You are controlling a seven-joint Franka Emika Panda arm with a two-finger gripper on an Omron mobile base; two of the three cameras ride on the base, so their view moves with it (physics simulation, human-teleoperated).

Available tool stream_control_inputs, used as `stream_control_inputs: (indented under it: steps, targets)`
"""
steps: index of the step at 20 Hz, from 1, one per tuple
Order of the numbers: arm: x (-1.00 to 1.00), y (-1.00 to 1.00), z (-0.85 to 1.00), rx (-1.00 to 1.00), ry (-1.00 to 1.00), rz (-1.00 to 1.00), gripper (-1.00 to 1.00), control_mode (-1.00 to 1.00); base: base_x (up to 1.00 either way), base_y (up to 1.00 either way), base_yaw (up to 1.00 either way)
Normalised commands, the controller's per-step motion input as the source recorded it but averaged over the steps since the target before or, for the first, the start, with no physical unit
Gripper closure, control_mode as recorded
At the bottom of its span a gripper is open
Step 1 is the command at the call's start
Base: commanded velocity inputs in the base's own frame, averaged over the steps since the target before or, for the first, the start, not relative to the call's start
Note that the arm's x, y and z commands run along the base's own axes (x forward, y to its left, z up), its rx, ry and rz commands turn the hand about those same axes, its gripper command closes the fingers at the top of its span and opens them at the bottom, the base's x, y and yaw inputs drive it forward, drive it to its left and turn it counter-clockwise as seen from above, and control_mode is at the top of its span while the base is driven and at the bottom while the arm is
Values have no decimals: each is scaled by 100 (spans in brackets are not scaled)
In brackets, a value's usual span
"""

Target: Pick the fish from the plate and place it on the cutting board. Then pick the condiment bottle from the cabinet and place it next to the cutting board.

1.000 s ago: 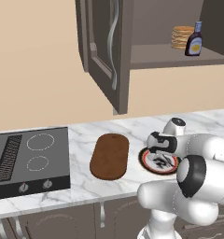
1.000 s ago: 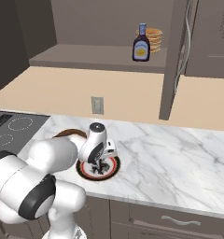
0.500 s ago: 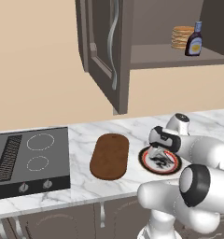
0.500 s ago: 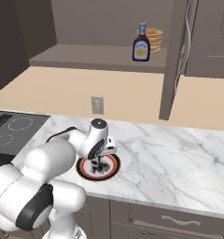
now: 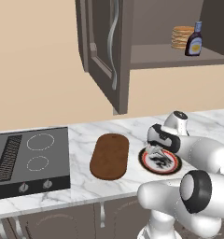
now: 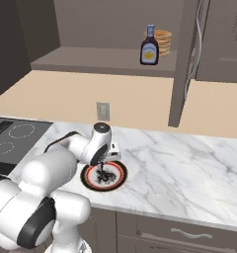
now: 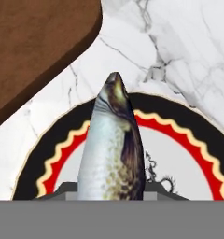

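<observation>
In the hand view the slender silver-grey fish (image 7: 113, 149) fills the middle, with its long axis going straight up from the bottom edge. Its pointed end is toward the white marble counter (image 7: 179, 42), just past the far rim of the round white plate with the orange-red and black rim (image 7: 198, 140). The fish is above the plate, and its lower part sits between the two dark finger tips of the pincer (image 7: 112, 189), which are pressed on its sides, so the pincer is clamped on the fish. One rounded end of the oblong dark-brown wooden cutting board (image 7: 34, 46) is at the upper left of this view, near the plate but apart from it.

In the two base views the fish is too small to tell from the dark motif of the plate (image 5: 146, 163). They show other things: the pincer (image 5: 155, 150) low over the plate (image 6: 119, 177), the whole cutting board (image 5: 109, 156) lying beside the plate with its long axis from front to back of the counter (image 6: 189, 168), and one black cooktop (image 5: 25, 158) further left.

Up in the open dark grey-brown wall cabinet (image 5: 104, 51) stands one small dark bottle with a light blue cap (image 6: 149, 46), upright on the shelf, just beside one tan stack of pancakes (image 6: 164, 42).

There is one fish, one plate, one board, one bottle.
</observation>
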Motion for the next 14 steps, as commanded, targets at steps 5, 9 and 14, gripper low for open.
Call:
stream_control_inputs:
  steps: [5, 9, 14]
  targets:
    - [-2, 23, 1, 0, 0, 0, 100, -100, 0, 0, 0]
    - [-1, 23, 0, 0, 0, 0, 100, -100, 0, 0, 0]
    - [0, 25, 0, 0, 0, 0, 100, -100, 0, 0, 0]
